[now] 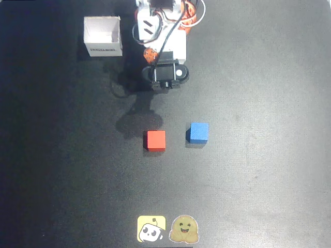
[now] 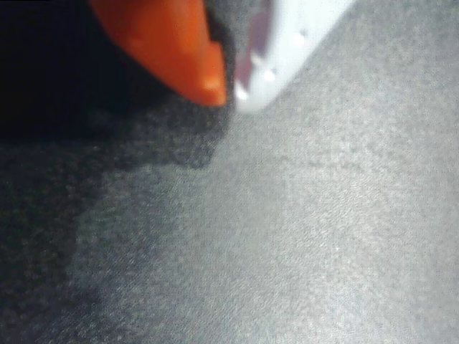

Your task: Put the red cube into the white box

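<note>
The red cube [image 1: 155, 140] rests on the dark table just below the middle of the overhead view. A white box [image 1: 103, 36], its top open and dark lettering on its near side, stands at the upper left. The arm [image 1: 165, 75] is folded at the top centre, well above the cube and right of the box. In the wrist view my gripper [image 2: 228, 92] hangs close over bare table, its orange finger [image 2: 179, 50] and white finger [image 2: 287, 43] meeting at the tips. The gripper is shut, with nothing held.
A blue cube [image 1: 198, 132] of the same size sits just right of the red one. Two stickers [image 1: 166, 229] lie at the bottom edge. The arm's shadow falls on the mat between the base and the cubes.
</note>
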